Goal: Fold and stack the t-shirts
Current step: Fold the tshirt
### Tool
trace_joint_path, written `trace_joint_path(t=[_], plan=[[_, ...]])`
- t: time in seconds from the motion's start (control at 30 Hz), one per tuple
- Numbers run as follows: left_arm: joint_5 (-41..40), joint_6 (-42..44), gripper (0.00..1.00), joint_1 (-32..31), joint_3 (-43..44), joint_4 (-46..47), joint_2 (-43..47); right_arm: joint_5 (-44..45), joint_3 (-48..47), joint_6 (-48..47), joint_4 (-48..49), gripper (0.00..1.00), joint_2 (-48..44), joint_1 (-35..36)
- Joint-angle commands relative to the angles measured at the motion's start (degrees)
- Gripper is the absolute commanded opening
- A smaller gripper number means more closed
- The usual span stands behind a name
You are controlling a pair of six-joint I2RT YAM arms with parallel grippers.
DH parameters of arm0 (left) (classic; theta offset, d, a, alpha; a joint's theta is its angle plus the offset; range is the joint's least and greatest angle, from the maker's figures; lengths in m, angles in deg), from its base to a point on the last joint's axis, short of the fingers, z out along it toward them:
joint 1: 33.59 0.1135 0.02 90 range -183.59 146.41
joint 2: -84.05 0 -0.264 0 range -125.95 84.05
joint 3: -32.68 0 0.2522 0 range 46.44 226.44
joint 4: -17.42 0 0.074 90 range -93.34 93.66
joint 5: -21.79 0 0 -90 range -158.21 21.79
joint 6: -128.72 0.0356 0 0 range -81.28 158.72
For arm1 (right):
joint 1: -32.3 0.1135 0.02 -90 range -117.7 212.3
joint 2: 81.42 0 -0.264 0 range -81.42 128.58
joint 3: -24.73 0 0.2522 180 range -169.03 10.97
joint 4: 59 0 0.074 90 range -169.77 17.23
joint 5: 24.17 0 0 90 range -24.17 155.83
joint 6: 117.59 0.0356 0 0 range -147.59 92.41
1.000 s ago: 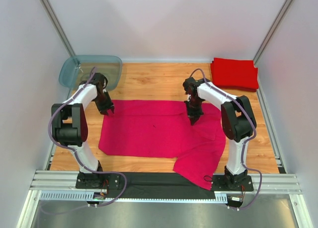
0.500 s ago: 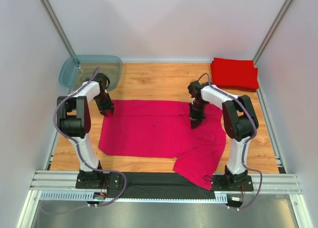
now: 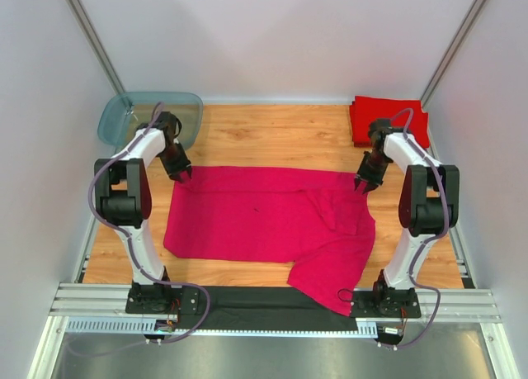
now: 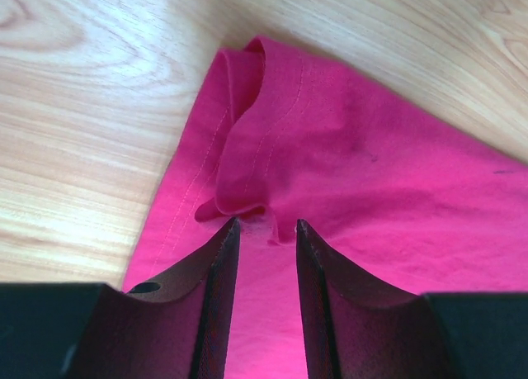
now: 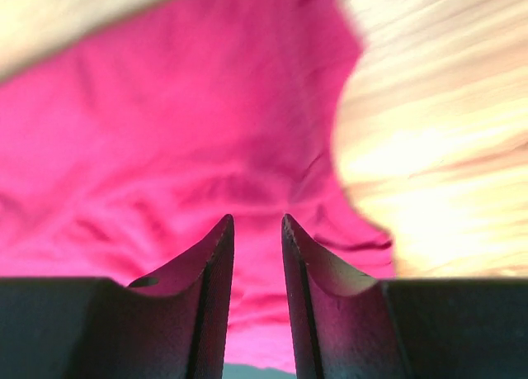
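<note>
Right gripper [image 3: 360, 187] has swung from mid-shirt to the right edge of the magenta t-shirt [image 3: 264, 218], spread centre-frame on the counter [image 3: 264, 135]; jaws slightly spread, empty. Left gripper [image 3: 183, 176] spread at its upper-left corner. Right wrist view blurred.

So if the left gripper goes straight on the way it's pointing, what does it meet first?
Most likely the pink shirt: its curled-up corner lies right ahead of the left gripper, though depth is hard to judge.

Top cam looks down on whole table [image 3: 272, 135]; wrist cams sit close over pink shirt [image 3: 264, 218] (shared w/ top).
</note>
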Motion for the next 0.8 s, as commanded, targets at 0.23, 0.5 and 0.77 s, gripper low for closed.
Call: trace_joint_path(t=[0.23,0.5,0.77], plan=[[-15.7,-4.5,0.4,0.0,6.3,-9.9,-3.1,7.1,-1.6,0.5,5.1,0.22,8.0,-4.2],[-10.2,-4.3,0.4,-2.4,7.0,-4.3,2.4,9.9,-1.8,-1.6,4.7,0.11,7.8,-4.3],[-3.3,-7.9,0.4,-3.8,-1.4,4.5,2.0,10.2,-2.5,-3.2,4.7,0.14,7.8,-4.3]])
